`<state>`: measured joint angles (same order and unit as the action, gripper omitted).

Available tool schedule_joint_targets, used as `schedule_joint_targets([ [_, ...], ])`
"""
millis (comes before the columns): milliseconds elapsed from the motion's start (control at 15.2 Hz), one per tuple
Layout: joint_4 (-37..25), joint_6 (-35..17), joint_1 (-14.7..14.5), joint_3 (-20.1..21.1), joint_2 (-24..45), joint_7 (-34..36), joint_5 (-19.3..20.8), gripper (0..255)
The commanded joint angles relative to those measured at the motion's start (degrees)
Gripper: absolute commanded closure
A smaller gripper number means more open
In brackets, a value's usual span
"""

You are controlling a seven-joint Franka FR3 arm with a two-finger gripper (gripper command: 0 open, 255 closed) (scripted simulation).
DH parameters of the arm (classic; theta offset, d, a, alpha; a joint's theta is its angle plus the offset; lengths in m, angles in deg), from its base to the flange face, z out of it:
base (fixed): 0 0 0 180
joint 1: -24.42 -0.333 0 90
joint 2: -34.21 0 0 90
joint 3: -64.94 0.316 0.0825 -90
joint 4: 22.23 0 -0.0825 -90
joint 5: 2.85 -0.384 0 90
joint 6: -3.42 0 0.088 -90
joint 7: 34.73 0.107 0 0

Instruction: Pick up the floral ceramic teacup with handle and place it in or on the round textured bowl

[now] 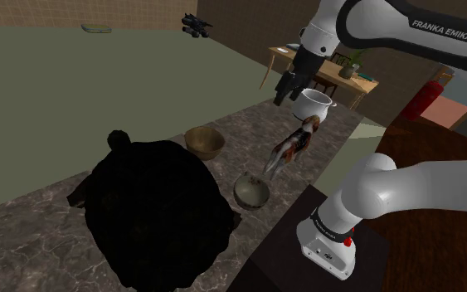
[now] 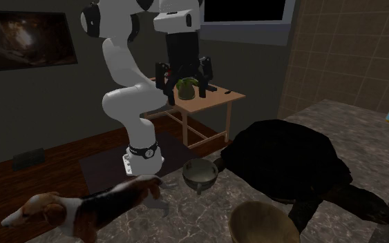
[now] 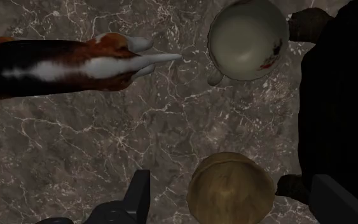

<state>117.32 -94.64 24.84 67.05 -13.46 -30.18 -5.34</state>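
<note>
Approach is in hand: the claw [image 1: 288, 93] is held open high above the counter [image 3: 75, 146]. The teacup [image 3: 247, 38] is seen standing near the bowl [image 3: 231, 188], untouched. Descent over its rim is called for.

In the wrist view the teacup [image 3: 244, 41] is clipped at its rim by the frame's edge, the brown bowl [image 3: 231, 189] loses part of its rim the same way, and the dog figure [image 3: 50, 67] runs out of frame. The black turtle [image 3: 343, 95] is cut off too, and so dark that no surface detail can be told. The second exterior view's bottom edge cuts the bowl and the dog's underside; the shoulder view's bottom edge cuts the turtle.
</note>
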Motion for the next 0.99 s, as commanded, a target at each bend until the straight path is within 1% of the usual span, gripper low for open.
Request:
schedule_joint_targets([
  [0,0.00,0.00,0.00,0.00,0.00,0.00,0.00,0],
  [462,12.53,-9.44,-1.60,-0.67,0.13,-3.10,-1.14,0],
  [924,23.18,-20.54,-3.42,-1.29,3.84,-6.52,-2.52,0],
])
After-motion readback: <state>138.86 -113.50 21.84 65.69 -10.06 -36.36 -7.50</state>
